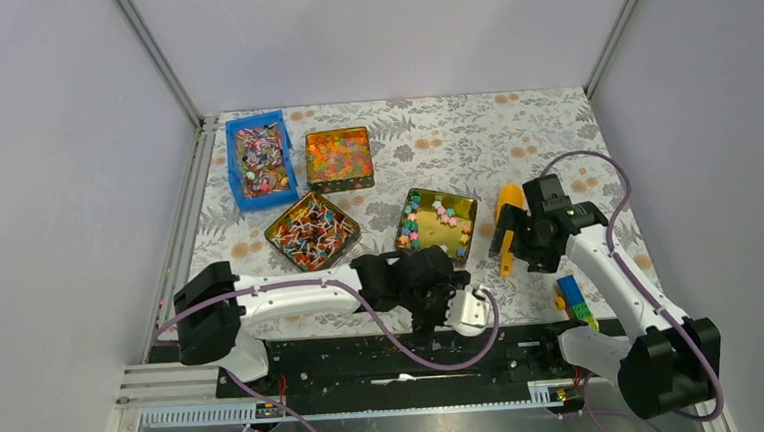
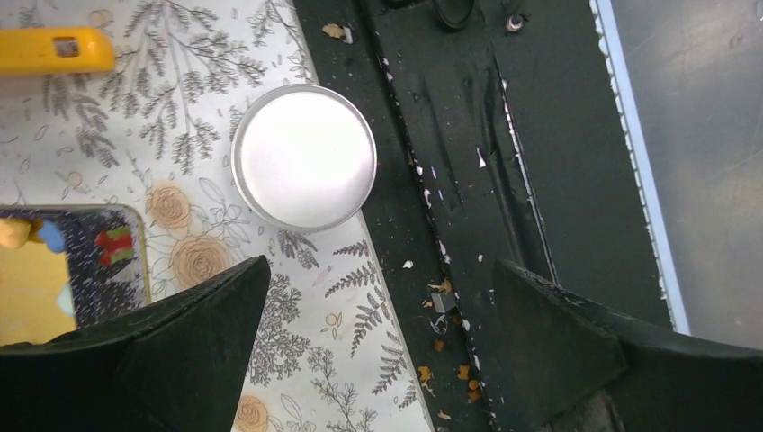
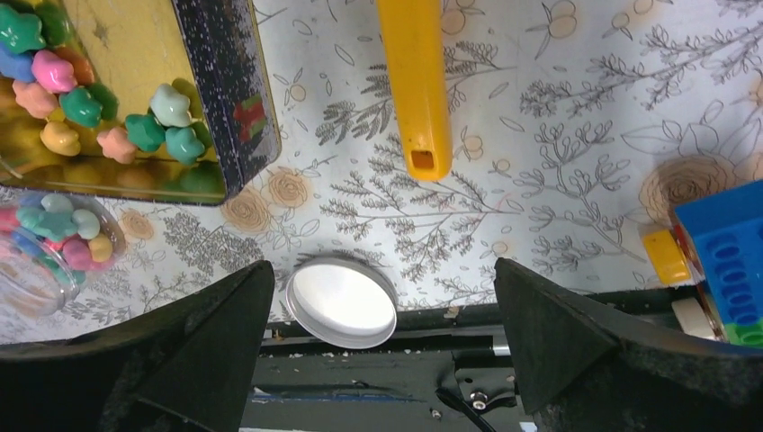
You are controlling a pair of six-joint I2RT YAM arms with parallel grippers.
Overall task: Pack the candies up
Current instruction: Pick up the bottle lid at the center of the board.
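Observation:
Pastel star-shaped candies [image 1: 445, 218] lie in an open gold tin [image 1: 464, 207]; in the right wrist view the candies [image 3: 144, 130] fill the corner of that tin [image 3: 236, 108]. More of them sit in a clear jar [image 3: 47, 243] at the left edge. A round white lid [image 2: 304, 157] lies at the table's near edge, also seen as the lid [image 3: 342, 301] from the right wrist. My left gripper [image 2: 380, 264] hovers open just beside the lid, holding nothing. My right gripper [image 3: 382, 268] stands open and empty above the cloth, near a yellow scoop [image 3: 416, 81].
A blue tray [image 1: 259, 158] of stick sweets, a tin of orange beads [image 1: 338, 159] and a gold tin of wrapped sticks [image 1: 311, 230] stand at the back left. Toy bricks [image 1: 573, 299] lie by the right arm. The black base rail [image 1: 367, 362] runs along the near edge.

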